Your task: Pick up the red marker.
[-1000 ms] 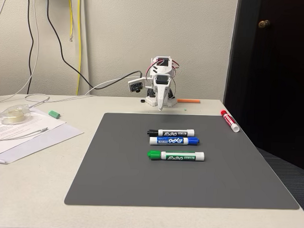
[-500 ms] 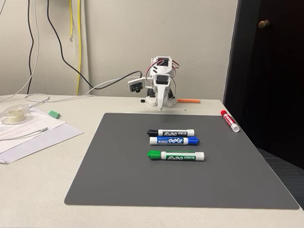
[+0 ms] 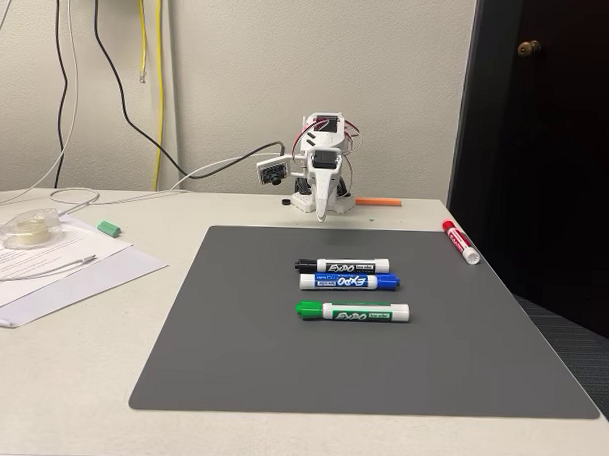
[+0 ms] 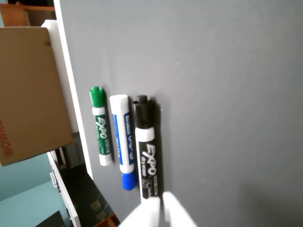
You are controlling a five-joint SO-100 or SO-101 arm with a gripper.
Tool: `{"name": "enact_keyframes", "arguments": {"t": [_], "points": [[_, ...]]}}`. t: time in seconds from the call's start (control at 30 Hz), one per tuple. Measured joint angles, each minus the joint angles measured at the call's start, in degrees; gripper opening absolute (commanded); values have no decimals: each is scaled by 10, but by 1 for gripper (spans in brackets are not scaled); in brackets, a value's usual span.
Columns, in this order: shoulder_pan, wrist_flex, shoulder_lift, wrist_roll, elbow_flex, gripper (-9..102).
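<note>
The red marker [image 3: 461, 241], red-capped with a white barrel, lies on the bare table by the right edge, just off the grey mat [image 3: 280, 367]. My gripper [image 3: 321, 215] hangs folded at the arm's base at the back of the table, pointing down, well left of and behind that marker. In the wrist view the gripper [image 4: 160, 210] shows at the bottom edge, its white fingertips pressed together and holding nothing, just below the black marker [image 4: 147, 151].
On the mat lie a black marker [image 3: 341, 265], a blue marker [image 3: 349, 282] and a green marker [image 3: 354, 312] in a row. A thin orange object [image 3: 378, 202] sits just right of the arm's base. Papers [image 3: 63, 270], a tape dispenser [image 3: 28, 228] and cables occupy the left side.
</note>
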Motion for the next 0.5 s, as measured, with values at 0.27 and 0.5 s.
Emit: {"name": "enact_keyframes", "arguments": {"t": [0.27, 0.5], "points": [[0, 0, 0, 8, 0, 0], [0, 0, 0, 8, 0, 0]]}}
